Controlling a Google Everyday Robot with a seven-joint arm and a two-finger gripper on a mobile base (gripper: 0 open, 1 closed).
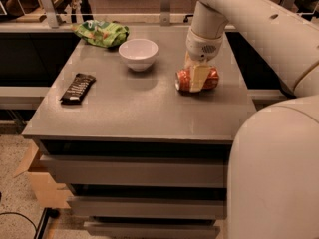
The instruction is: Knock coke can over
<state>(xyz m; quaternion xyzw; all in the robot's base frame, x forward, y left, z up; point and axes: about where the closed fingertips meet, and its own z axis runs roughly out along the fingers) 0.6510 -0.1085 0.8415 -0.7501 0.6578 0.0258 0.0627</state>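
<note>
Right of centre: the small red-orange cylindrical metal soda can [182, 80] lies on its side on the grey bench [139, 113], near the round white bowl [138, 53], the pale two-finger hand [195, 76] opening over its middle.
</note>
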